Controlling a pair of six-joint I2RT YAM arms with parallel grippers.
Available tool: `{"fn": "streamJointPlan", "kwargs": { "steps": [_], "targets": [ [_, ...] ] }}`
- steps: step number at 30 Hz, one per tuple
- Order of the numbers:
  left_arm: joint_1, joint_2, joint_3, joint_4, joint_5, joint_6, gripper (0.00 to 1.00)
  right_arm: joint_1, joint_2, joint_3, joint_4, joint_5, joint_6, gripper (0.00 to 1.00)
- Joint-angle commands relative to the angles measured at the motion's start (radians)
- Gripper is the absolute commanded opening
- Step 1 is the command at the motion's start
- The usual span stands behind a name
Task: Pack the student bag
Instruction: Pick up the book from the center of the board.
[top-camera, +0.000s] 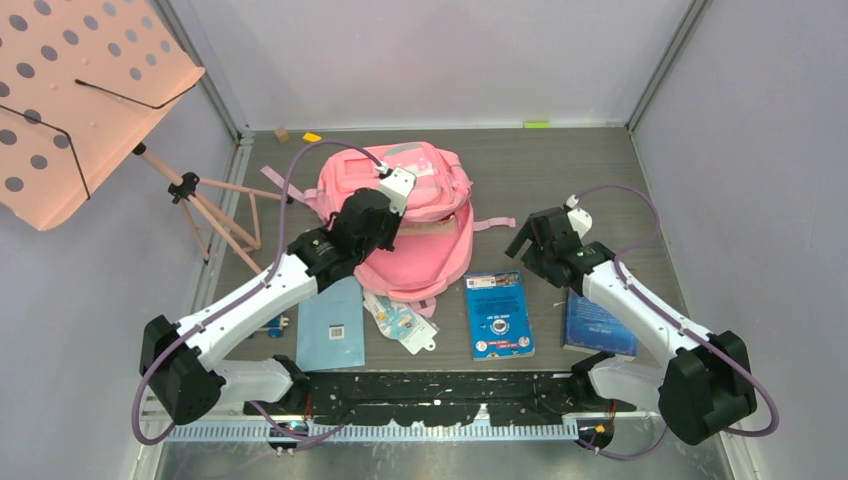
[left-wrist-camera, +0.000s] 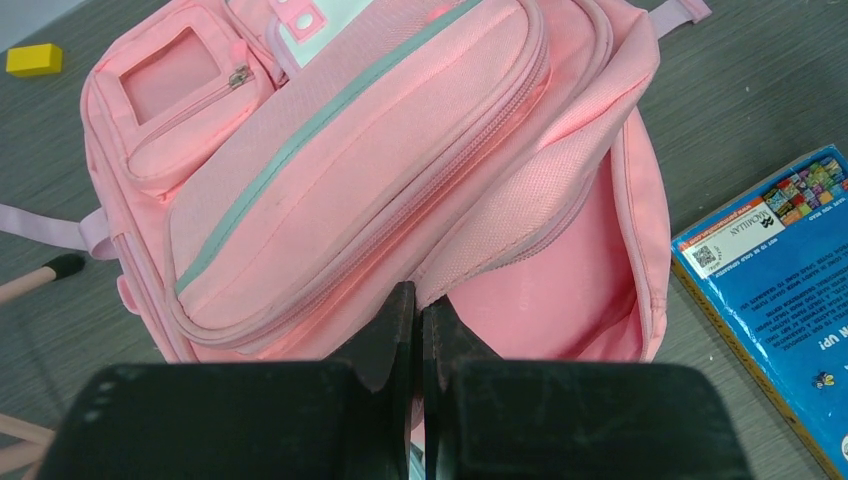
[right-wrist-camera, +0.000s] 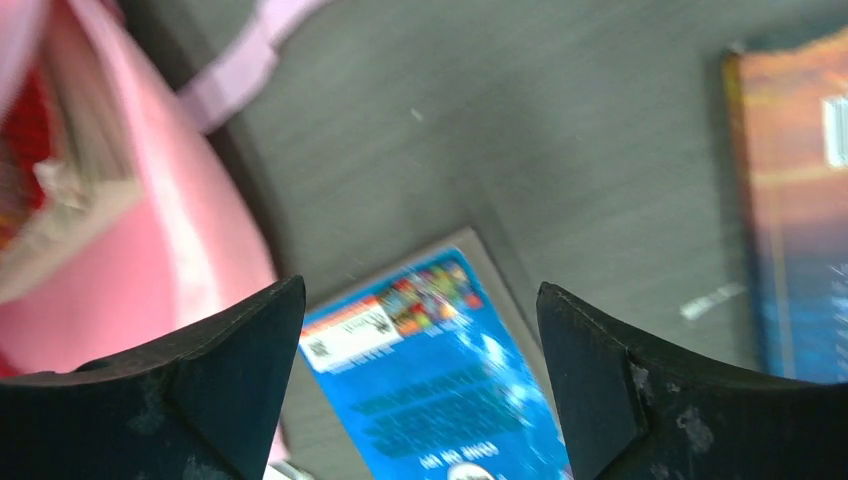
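While the left fingers (left-wrist-camera: 395, 335) are clenched, as far as I can judge, on the zip edge of the bag's (left-wrist-camera: 380, 170) front section, the main compartment gapes on the side toward the right arm. The bag lies flat at the middle of the bench (top-camera: 600, 170), pockets up. The right fingers (right-wrist-camera: 230, 370) are released wide with nothing between them. They hang just beside the bag's mouth and above the far end of a bright blue book (right-wrist-camera: 430, 400).

I judge the step in hand to be fetching the next item: 1 arm holds the bag open and the other goes for something to put in. The blue book is the closest candidate. A darker book (top-camera: 598, 325) lies beyond it under the right forearm, and a pale blue booklet (top-camera: 332, 325) and a clear packet (top-camera: 402, 322) lie near the left arm. The book lies flat, so the next move calls for the right fingers to come down over 1 edge, get a pinch on it, and slide it into the mouth without tugging the held flap loose.

Only the top view gives the whole layout: the 4 loose items and the music stand (top-camera: 80, 90) off to the left. The right wrist view looks into the mouth, where something papery and something red seem to sit inside, though blurred. Only the left wrist view shows the pinch itself.
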Motion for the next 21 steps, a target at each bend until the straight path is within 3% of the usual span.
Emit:
{"fn": "streamJointPlan", "kwargs": {
  "steps": [1, 12, 21],
  "targets": [
    [0.001, 0.007, 0.019, 0.064, -0.033, 0.012, 0.00, -0.031, -0.031, 0.061, -0.276, -0.104, -0.082, 0.92],
    [0.001, 0.011, 0.021, 0.063, -0.039, 0.017, 0.00, -0.031, -0.027, 0.014, -0.504, -0.279, -0.063, 0.91],
    [0.001, 0.011, 0.022, 0.060, -0.028, 0.012, 0.00, 0.069, -0.020, -0.068, -0.497, -0.340, 0.001, 0.92]
  ]
}}
